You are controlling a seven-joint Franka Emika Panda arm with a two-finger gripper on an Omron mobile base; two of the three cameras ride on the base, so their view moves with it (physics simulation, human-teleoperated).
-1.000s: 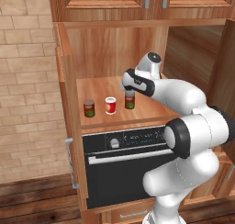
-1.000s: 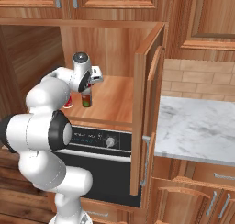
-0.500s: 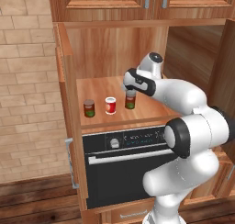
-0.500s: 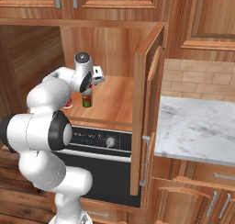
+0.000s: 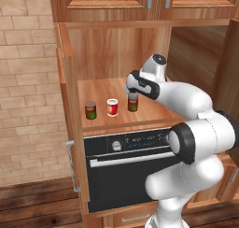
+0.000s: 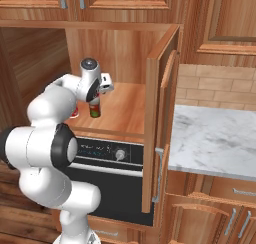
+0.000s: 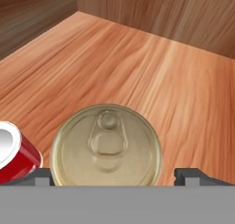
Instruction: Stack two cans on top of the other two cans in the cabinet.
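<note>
Three cans are what we count on the shelf in the left base view, a fourth being less plain. Nearest us, the white arm (image 5: 196,143) rises from the lower right of that view, bends at a big dark-jointed elbow in front of the black oven (image 5: 126,175), and reaches up and leftward into the cabinet (image 5: 65,87). Its wrist turns down, so the gripper (image 5: 132,92) points at the shelf from above.

In the hand view we look straight down on a can's silver top (image 7: 106,145) with its pull tab, off-centre between the two dark fingertips (image 7: 186,175), right up by the left one, with a clear gap only on the right; the jaws are spread and grip nothing. A bright red can (image 7: 16,156) stands just beside it at the left edge.

In the left base view, the dark can (image 5: 133,102) under the gripper shows its green lower part; we cannot tell whether what sits on top of it is a stacked can, as the hand covers that spot. Left of it stands the red-and-white can (image 5: 112,107), then another dark can (image 5: 90,110), all upright in a row near the shelf's front.

In the right base view we see the gripper (image 6: 101,89) over the dark can (image 6: 94,109), with the wooden back wall (image 6: 120,58) farthest off.
</note>
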